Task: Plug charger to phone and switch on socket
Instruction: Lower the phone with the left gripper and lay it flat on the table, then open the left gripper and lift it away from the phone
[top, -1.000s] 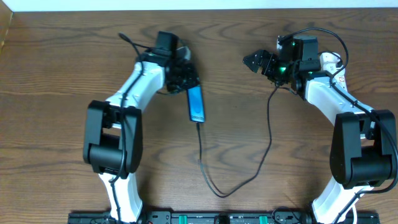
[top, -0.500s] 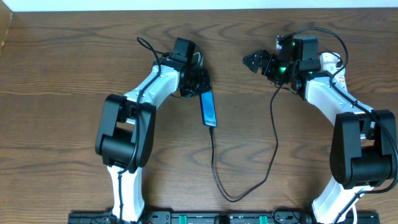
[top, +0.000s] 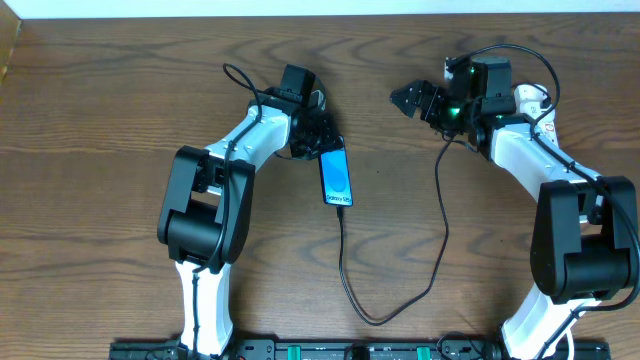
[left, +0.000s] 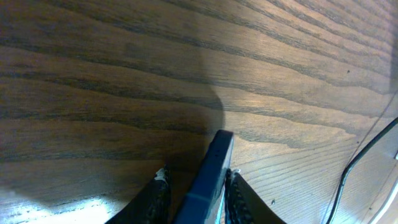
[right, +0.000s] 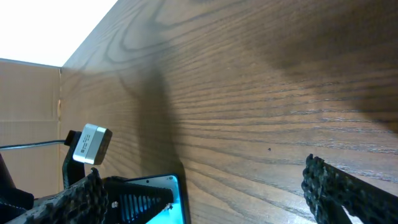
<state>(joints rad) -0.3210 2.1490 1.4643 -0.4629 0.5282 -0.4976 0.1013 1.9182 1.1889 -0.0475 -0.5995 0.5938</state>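
**A:** Start with the table (top: 100, 200): where's the phone (top: 337, 178)?

**B:** About midway between the left and right edges, a bit nearer the far edge. The left gripper (top: 322, 145) is clamped on its far end, one finger on the screen, the other on the back.

**A:** Good hold?

**B:** I'd say so. It's a stiff, light slab, but the glass is slick and breakable, so a gentle pinch is best.

**A:** And the right gripper (top: 405, 100)?

**B:** Near the far edge, its fingers (right: 333, 183) spread wide, holding nothing.

**A:** The charger (top: 440, 230)?

**B:** Thin and floppy, it loops toward the near edge. Grip it at the connector tip (top: 342, 204), which looks seated in the phone's near end. I can't find the socket.
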